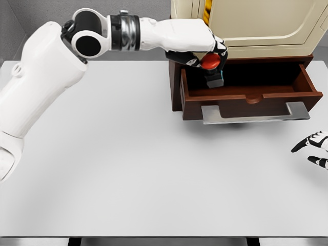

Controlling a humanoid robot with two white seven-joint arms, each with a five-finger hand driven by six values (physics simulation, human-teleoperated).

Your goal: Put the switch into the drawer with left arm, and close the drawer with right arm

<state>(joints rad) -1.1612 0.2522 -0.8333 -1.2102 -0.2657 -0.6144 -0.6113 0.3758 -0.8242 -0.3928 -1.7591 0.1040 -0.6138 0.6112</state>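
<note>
Your left hand (202, 48), in the upper middle of the frame, has its fingers curled around the switch (211, 67), a dark block with a red button on top. The block hangs below the palm, over the left end of the open wooden drawer (246, 97). It looks to be inside the drawer's outline, but you cannot tell from this view whether its base touches the drawer floor. Lower it until it rests, then spread the fingers and lift straight up, so the knuckles clear the drawer's left wall and the beige cabinet (256, 23) overhanging the back.

The drawer stands pulled well out, its grey handle (254, 114) facing you at centre right. Your right hand (313, 146) shows at the right edge, fingers loosely spread and holding nothing, near the handle's right end. Keep it off the drawer front until the left arm (46, 82) is out of the way. The white table (128, 169) gives a free path.
</note>
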